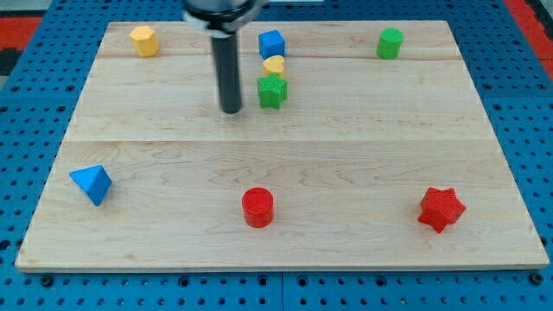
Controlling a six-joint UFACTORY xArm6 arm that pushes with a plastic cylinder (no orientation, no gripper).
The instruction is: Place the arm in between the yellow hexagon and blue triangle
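The yellow hexagon (144, 40) lies at the view's top left of the wooden board. The blue triangle (92, 184) lies near the board's left edge, lower down. My tip (231, 111) rests on the board in the upper middle, right of the yellow hexagon and well up and right of the blue triangle. It stands just left of the green star (272, 91), apart from it. The rod rises to the view's top edge.
A blue cube (271, 43) and a small yellow block (274, 65) sit above the green star. A green cylinder (390, 43) is at top right. A red cylinder (257, 207) and a red star (441, 208) lie near the bottom.
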